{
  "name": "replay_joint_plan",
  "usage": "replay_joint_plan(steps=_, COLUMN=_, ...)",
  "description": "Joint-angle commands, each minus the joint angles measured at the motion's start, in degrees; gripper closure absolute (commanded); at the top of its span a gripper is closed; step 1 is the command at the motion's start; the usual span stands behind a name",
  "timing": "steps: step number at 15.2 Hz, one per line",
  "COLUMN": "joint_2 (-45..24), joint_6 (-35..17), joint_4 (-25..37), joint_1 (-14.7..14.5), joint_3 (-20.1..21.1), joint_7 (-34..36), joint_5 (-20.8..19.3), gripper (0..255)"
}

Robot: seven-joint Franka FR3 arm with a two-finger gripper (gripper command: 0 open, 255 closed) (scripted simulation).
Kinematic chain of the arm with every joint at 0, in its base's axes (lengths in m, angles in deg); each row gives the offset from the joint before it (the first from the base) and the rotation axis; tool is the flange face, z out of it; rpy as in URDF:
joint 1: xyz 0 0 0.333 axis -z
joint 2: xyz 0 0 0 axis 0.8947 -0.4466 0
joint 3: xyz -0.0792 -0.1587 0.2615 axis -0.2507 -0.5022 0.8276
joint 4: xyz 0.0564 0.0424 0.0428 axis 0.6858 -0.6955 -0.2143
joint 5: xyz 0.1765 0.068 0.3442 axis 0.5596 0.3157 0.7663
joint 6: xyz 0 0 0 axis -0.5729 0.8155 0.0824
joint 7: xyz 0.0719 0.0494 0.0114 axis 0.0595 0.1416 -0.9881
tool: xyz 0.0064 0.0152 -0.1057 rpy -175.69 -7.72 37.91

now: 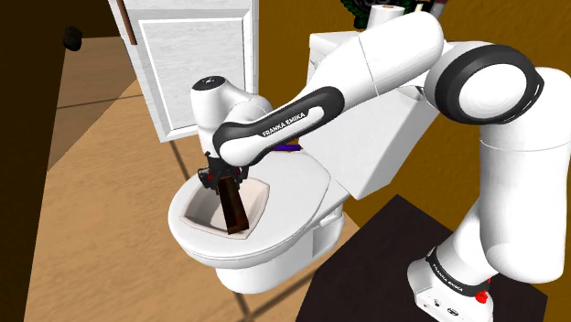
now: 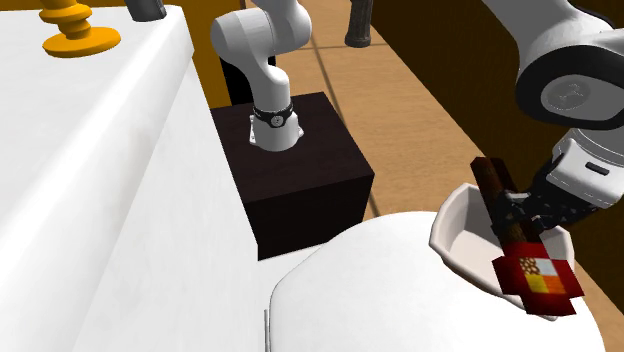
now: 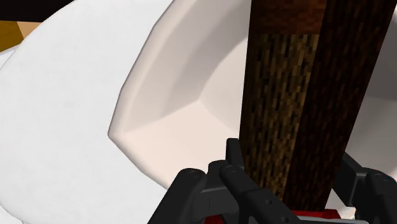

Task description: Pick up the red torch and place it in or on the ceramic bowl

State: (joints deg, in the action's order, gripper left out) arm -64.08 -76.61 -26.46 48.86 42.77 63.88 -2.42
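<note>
Red torch point(image 2: 538, 278) hanging in the black pincer point(image 2: 522, 218) over the white bowl point(image 2: 455, 215).

The pincer's fingers point(image 3: 232, 175) are clamping narrowly on the torch close to its red-and-orange head. The brown, wood-grained shaft is slanting away from the hand across the bowl's hollow. Whether the far end is touching the bowl is not possible to tell. The bowl is sitting on the closed white toilet lid point(image 1: 293, 197), toward the lid's front in the shoulder view. The white arm point(image 1: 366, 64) is reaching over the toilet from its dark stand point(image 2: 300, 170), which is standing just beside the toilet. In the second exterior view an orange object point(image 2: 78, 30) is resting on the white surface at the upper left.
</note>
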Motion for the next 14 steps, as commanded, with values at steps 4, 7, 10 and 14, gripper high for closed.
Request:
replay_joint_plan(steps=4, joint_2=-2.32, joint_6=-2.96, joint_4=-0.69, joint_1=-0.43, joint_3=-0.63, joint_7=0.73, joint_5=-1.05, gripper=255)
replay_joint_plan(steps=7, joint_2=-2.32, joint_6=-2.96, joint_4=-0.69, joint_1=-0.43, joint_3=-0.63, joint_7=0.73, joint_5=-1.05, gripper=255)
replay_joint_plan(steps=10, joint_2=-2.32, joint_6=-2.96, joint_4=-0.69, joint_1=-0.43, joint_3=-0.62, joint_7=0.73, joint_5=-1.05, gripper=255)
replay_joint_plan(steps=14, joint_2=-2.31, joint_6=-2.96, joint_4=-0.71, joint_1=-0.43, joint_3=-0.62, joint_7=0.74, joint_5=-1.05, gripper=0)
